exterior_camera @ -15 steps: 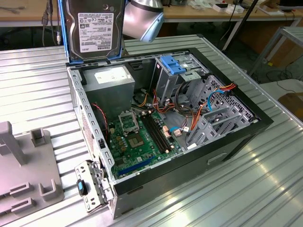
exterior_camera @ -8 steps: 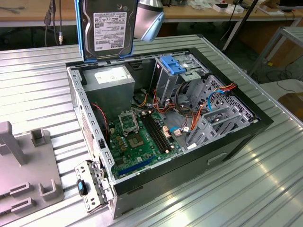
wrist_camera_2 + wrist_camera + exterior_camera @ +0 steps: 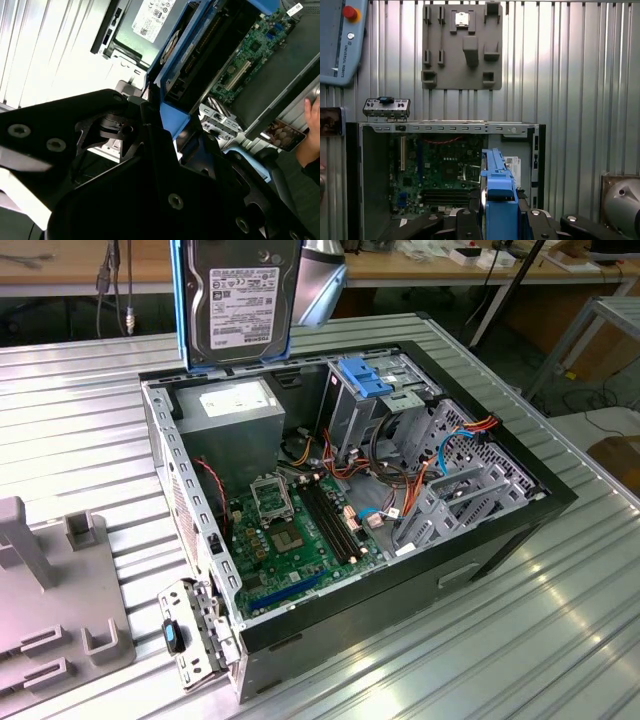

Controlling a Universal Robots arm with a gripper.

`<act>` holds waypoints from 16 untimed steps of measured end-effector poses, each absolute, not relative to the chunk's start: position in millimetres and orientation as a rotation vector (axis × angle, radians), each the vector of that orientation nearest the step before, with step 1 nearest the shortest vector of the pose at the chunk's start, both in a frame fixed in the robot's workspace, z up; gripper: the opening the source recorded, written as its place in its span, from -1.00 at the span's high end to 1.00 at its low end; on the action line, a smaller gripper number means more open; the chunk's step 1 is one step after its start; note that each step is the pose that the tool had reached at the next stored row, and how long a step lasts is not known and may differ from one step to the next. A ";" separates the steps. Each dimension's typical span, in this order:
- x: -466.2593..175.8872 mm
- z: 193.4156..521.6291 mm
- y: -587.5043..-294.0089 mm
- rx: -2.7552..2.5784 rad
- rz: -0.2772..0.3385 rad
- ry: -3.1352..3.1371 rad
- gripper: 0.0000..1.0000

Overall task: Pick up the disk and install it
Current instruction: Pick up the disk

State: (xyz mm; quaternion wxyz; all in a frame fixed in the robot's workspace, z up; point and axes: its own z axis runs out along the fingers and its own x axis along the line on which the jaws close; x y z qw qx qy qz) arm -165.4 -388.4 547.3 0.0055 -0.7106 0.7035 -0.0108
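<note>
The disk (image 3: 240, 300), a grey-metal drive in a bright blue carrier, hangs upright above the back edge of the open computer case (image 3: 420, 585), over the power supply (image 3: 235, 405). In the first wrist view my gripper (image 3: 497, 220) is shut on the disk (image 3: 497, 192), whose blue carrier edge stands between the black fingers (image 3: 470, 220). The second wrist view shows the blue carrier (image 3: 175, 70) sticking out past the black gripper body (image 3: 150, 190), with the motherboard (image 3: 250, 55) beyond it.
Inside the case, the metal drive bay with a fixed blue latch (image 3: 365, 375) stands at the exterior view's right of the power supply. A grey fixture plate (image 3: 50, 590) lies on the ribbed table. A teach pendant (image 3: 340, 40) and a person's hand (image 3: 312, 115) are nearby.
</note>
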 end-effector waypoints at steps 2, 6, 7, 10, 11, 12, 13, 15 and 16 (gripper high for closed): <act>-164.1 547.2 -392.7 -2.225 -0.034 2.202 0.27; -161.0 547.1 -404.2 -2.225 -0.034 2.203 0.27; -159.7 547.0 -407.0 -2.225 -0.034 2.202 0.27; -151.2 546.4 -408.9 -2.225 -0.034 2.202 0.27; -147.6 546.3 -408.9 -2.224 -0.034 2.202 0.27; -143.7 546.1 -408.9 -2.225 -0.034 2.202 0.27; -136.9 545.9 -408.9 -2.225 -0.034 2.202 0.27; -129.2 545.6 -409.4 -2.225 -0.034 2.202 0.27; -127.5 545.5 -409.9 -2.225 -0.034 2.202 0.27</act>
